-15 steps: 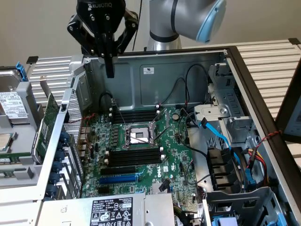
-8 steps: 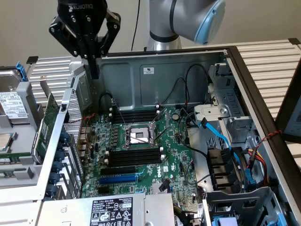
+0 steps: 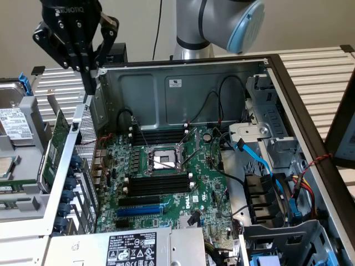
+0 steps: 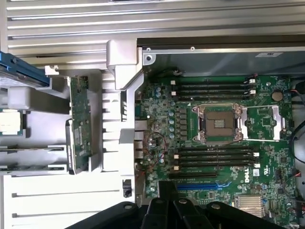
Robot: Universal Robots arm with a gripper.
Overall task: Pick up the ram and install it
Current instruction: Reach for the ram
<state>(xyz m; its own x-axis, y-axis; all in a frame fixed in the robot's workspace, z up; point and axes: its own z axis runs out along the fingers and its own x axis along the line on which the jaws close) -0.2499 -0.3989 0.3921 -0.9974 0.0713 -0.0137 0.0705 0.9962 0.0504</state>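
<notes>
1. The case (image 3: 183, 88) is bare grey sheet metal, smooth and dull.
2. The motherboard (image 3: 202, 173) is green circuit board with a faint sheen; its slots (image 3: 150, 185) are black plastic.
3. The arm (image 3: 213, 22) wears a smooth grey shell and a glossy pale-blue cap (image 3: 248, 27).
4. The tool (image 3: 89, 77) is matt black.
5. The worktop (image 3: 321, 72) is pale, ribbed slats.

Open computer case (image 3: 183, 83) and what lies in and beside it

The motherboard (image 3: 205, 183) lies on the case floor, its CPU socket (image 3: 162, 160) between two banks of memory slots (image 3: 152, 185). The drive cage (image 3: 272, 133) stands at the exterior view's right and the power supply (image 3: 133, 249) at the near edge. An expansion card (image 3: 57, 141) stands on edge outside the case's left wall, and the tool (image 3: 90, 83) hangs over that wall.
</notes>
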